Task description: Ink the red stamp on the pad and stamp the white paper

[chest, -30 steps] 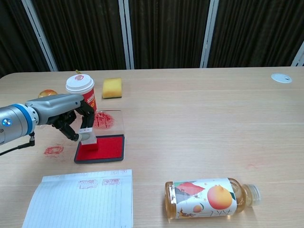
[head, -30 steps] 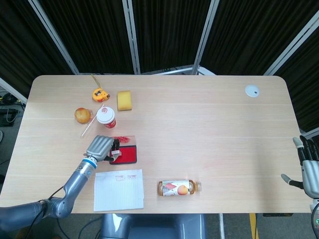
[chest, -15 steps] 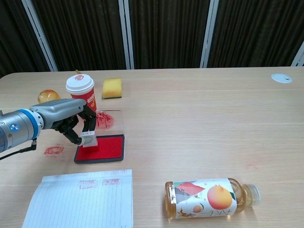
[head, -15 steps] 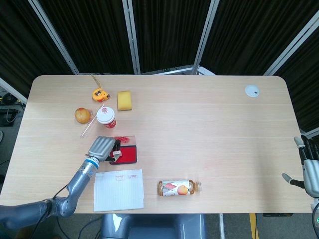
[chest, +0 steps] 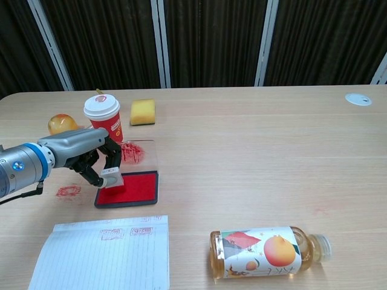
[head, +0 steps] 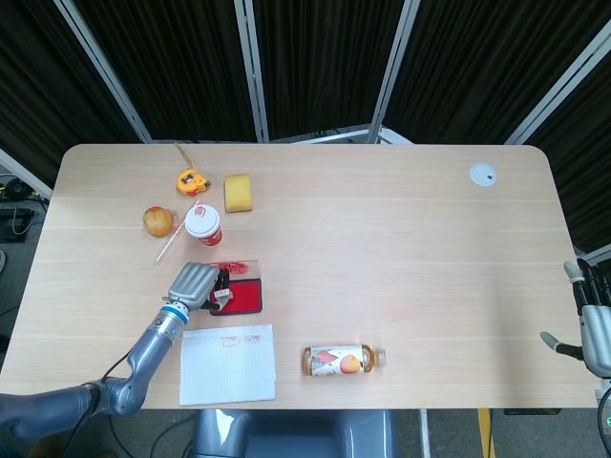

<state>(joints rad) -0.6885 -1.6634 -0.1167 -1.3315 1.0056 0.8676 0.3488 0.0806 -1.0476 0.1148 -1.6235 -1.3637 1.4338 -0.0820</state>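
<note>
My left hand (chest: 84, 156) (head: 196, 284) grips the small stamp (chest: 112, 178), which stands on the left part of the red ink pad (chest: 136, 188) (head: 245, 299). The pad's clear lid (chest: 138, 152) lies open behind it, smeared red. The white lined paper (chest: 103, 254) (head: 227, 363) lies in front of the pad at the table's near edge, with red stamp marks along its top. My right hand (head: 594, 320) hangs open off the table's right edge, seen only in the head view.
A red paper cup (chest: 103, 116), an orange fruit (chest: 62, 124), a yellow sponge (chest: 143, 112), a yellow tape measure (head: 192, 180) and a stick (head: 176, 234) lie behind the pad. A juice bottle (chest: 266, 251) lies on its side near the front. A white disc (chest: 358, 99) sits far right. A red ink mark (chest: 68, 191) stains the table.
My left hand has shifted slightly to the right and lowered, keeping the stamp on the pad's left part. The right hand has not moved.
</note>
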